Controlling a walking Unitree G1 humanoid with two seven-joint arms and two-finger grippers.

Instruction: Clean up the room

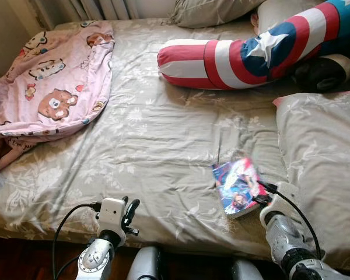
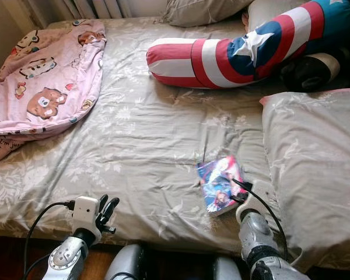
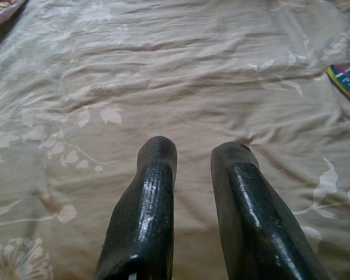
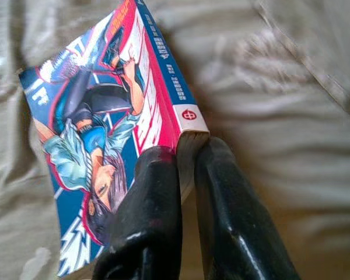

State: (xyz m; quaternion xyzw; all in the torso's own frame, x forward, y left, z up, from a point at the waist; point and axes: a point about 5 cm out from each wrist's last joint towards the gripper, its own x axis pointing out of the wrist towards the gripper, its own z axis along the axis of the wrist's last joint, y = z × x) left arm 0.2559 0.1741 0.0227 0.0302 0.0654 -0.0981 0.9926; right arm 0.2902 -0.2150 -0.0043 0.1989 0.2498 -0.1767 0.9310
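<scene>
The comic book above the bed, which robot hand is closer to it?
Right. The right end effector is clamped on the comic book at its corner. The left end effector hovers over bare bedsheet, well off to the book's left.

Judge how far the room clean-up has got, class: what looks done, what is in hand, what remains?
Done: little visibly so. In hand: the right gripper has its jaws closed on a corner of the comic book, which is held up off the bed sheet. The left gripper hovers over bare sheet, holding nothing. Left: the crumpled pink bear blanket and the striped star bolster.
</scene>
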